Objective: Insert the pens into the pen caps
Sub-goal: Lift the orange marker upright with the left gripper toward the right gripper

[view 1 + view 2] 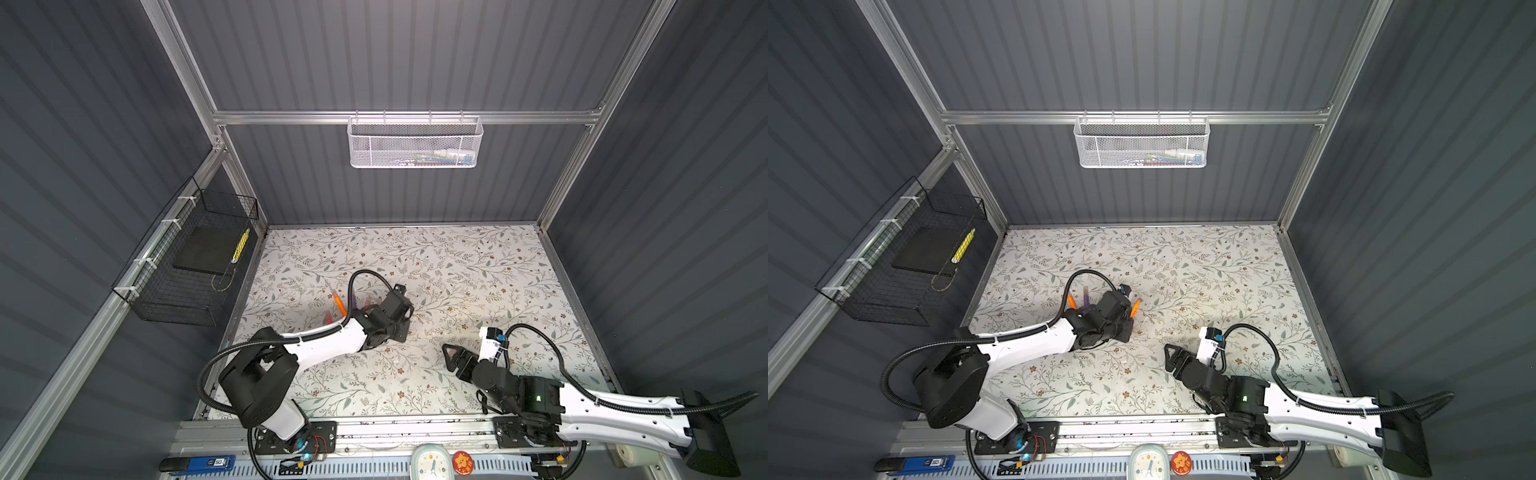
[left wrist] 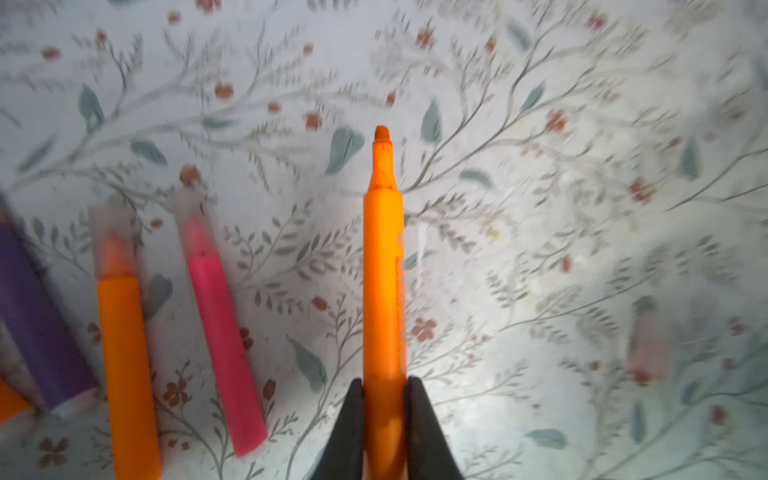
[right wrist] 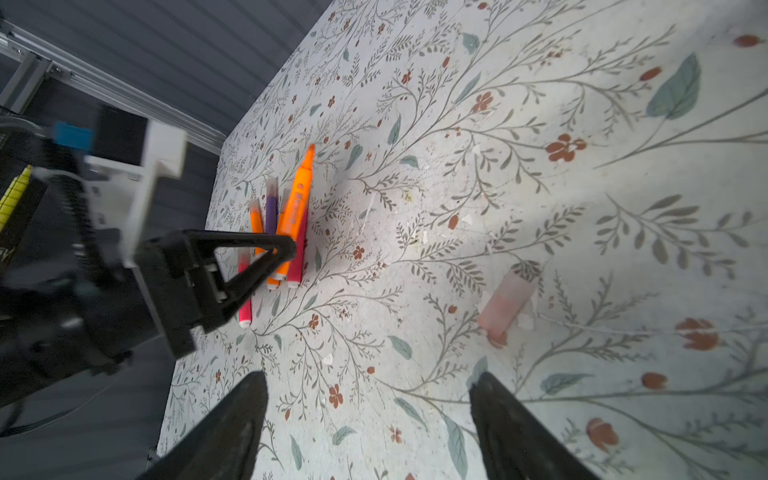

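Clamped by left gripper [image 2: 384, 381] near rear of orange pen [image 2: 383, 270], right gripper [image 3: 370, 415] wide, empty; liable to pivot when pressed into loose cap [image 3: 505, 309].

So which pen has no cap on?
The orange pen in the left end effector: bare tip; the other orange pen and the pink pen nearby wear caps.

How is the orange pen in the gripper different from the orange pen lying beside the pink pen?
The held orange pen is clamped in the left gripper; the lying orange pen rests free on the floral table. The held orange pen's tip is bare; the lying orange pen's tip sits inside a translucent cap. Both are slim orange markers.
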`<state>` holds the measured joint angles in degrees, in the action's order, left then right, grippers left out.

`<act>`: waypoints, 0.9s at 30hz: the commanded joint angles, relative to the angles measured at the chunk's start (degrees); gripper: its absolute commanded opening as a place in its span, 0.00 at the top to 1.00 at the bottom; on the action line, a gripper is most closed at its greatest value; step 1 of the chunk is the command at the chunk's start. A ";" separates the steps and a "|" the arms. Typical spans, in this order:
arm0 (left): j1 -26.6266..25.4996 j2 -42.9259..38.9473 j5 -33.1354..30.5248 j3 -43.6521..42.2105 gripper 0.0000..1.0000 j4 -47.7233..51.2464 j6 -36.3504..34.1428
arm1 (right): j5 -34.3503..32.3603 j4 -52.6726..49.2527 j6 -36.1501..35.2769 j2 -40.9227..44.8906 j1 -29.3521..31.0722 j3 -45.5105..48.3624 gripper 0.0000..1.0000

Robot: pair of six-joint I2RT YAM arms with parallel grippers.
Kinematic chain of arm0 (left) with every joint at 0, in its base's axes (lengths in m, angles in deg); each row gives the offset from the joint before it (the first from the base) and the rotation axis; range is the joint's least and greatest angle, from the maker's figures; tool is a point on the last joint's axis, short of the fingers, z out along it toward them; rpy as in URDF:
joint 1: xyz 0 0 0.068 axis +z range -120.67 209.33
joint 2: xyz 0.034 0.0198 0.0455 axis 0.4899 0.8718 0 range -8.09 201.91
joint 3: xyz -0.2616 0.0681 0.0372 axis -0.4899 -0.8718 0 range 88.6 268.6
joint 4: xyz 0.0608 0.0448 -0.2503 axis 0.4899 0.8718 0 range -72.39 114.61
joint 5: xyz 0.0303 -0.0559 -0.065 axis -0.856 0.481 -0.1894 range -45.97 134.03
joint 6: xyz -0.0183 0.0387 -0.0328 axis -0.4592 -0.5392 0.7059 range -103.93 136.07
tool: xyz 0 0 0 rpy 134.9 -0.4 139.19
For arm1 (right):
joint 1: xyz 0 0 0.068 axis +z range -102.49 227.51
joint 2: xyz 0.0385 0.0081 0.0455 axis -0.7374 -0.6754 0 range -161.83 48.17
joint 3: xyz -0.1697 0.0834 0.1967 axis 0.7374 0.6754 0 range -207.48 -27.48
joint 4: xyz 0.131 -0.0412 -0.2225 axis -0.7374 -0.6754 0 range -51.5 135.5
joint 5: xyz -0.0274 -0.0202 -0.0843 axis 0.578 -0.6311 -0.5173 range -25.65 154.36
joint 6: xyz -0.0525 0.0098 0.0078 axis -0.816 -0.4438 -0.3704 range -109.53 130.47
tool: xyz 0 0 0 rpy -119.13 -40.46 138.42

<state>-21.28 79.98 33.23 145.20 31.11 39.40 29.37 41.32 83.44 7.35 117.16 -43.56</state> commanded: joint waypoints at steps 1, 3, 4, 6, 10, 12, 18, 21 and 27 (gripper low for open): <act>-0.15 -2.66 1.80 6.45 1.00 1.63 -2.57 | 2.01 0.41 -2.52 1.62 -2.23 -0.01 0.20; -0.17 -2.73 2.25 6.83 1.00 -3.00 -3.92 | 2.58 0.17 -3.28 2.59 -3.40 -0.01 0.20; -0.19 -2.62 2.31 6.04 1.00 -6.33 -4.32 | 3.07 -0.06 -3.60 3.08 -3.99 -0.09 0.20; -0.19 -2.23 4.31 3.19 1.00 -14.36 -6.84 | 4.04 -0.59 -4.38 4.20 -5.14 -0.27 0.20; -0.17 -1.69 9.35 -5.23 1.00 -29.17 -10.45 | 5.58 -2.18 -6.85 6.27 -7.86 -0.75 0.19; -0.19 -2.49 13.49 -7.58 1.00 -31.94 -12.31 | 5.79 -2.51 -8.22 6.94 -9.22 -0.80 0.20; -0.27 -3.85 14.05 -13.67 1.00 -37.60 -16.53 | 10.45 2.06 -12.43 6.18 -15.48 -1.17 0.20; -0.25 -2.67 17.02 -12.61 1.00 -37.24 -17.03 | 13.78 3.89 -14.10 3.65 -17.50 -3.34 0.20; -0.28 -0.90 21.92 -11.99 1.00 -38.43 -16.03 | 15.13 7.62 -16.43 -1.54 -17.88 -6.15 0.23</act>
<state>-21.28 77.97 51.41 131.82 -5.61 24.56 43.08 45.89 69.47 7.04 99.61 -47.86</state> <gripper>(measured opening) 0.164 0.778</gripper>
